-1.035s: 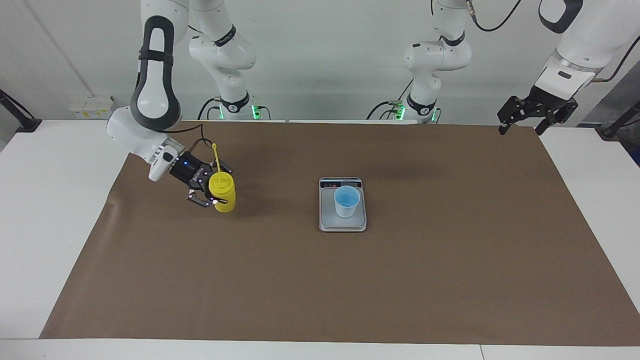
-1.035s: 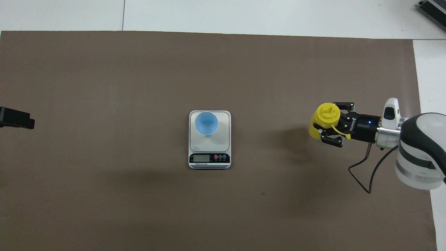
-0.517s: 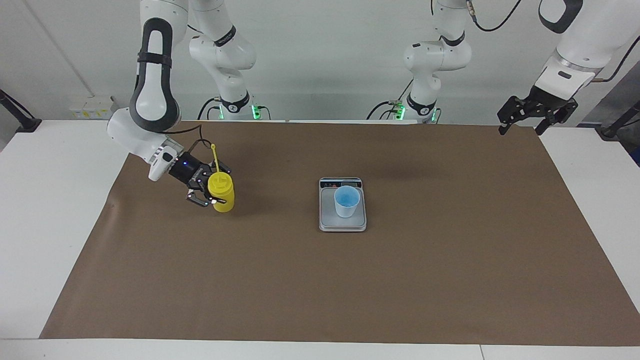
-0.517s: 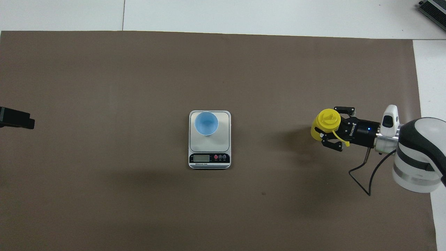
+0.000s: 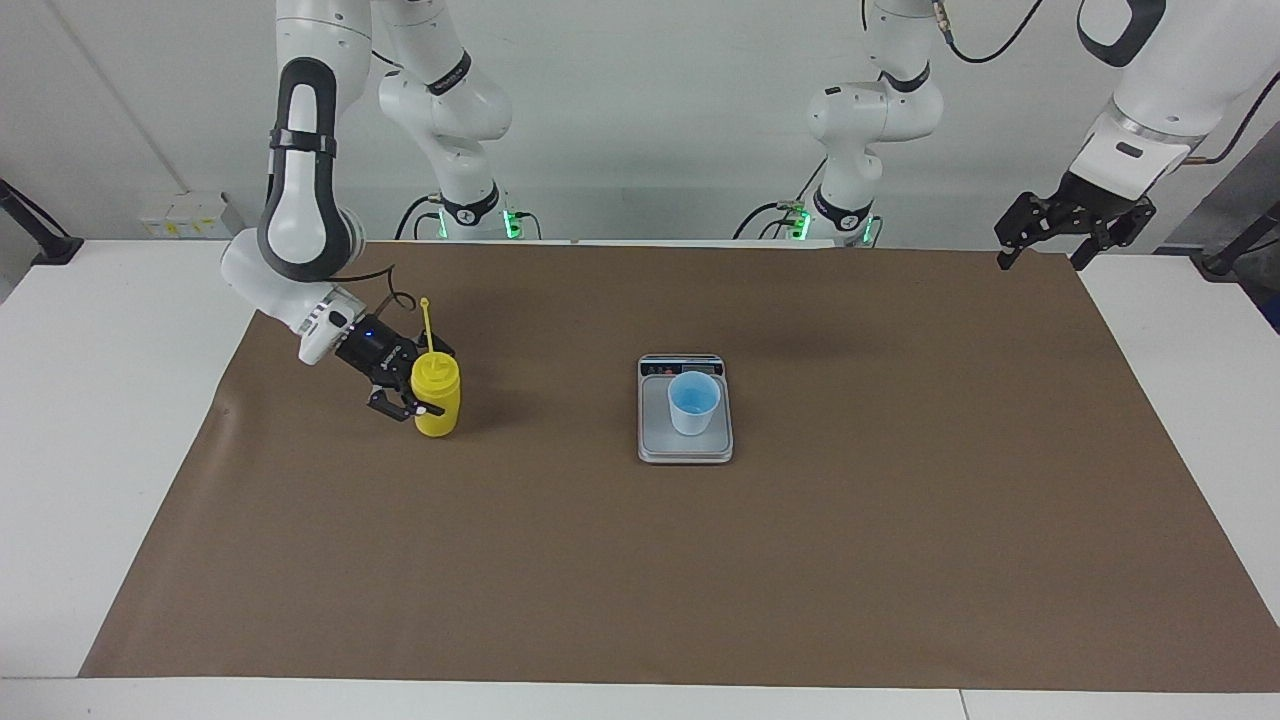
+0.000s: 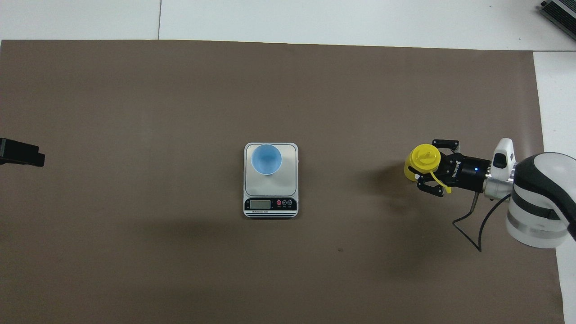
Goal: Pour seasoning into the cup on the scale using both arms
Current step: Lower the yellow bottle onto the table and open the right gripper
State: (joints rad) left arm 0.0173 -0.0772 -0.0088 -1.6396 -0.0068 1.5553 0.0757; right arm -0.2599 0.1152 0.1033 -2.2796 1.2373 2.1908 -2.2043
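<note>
Right now the right gripper [image 5: 418, 396] is clamped on the yellow seasoning bottle [image 5: 437, 397], its fingers pressed to either side of the body just under the ribbed cap. The bottle stands upright, at the brown mat [image 5: 640, 560] or barely off it; I cannot tell which. Its thin tethered cap strip slants out toward the robots' side. In the overhead view the bottle [image 6: 422, 161] sits at about three o'clock from the scale [image 6: 271, 180], well apart from it, toward the right arm's end of the worktop [image 5: 110, 400].

The scale lies in the middle of the mat, its dark display strip on the edge nearest the robots. The light-blue cup [image 5: 693, 402] stands upright on the weighing plate, toward the edge farthest from the robots.

The left gripper [image 5: 1036, 258] waits in the air over the middle of the mat's edge at the left arm's end, fingers spread wide and holding nothing.
</note>
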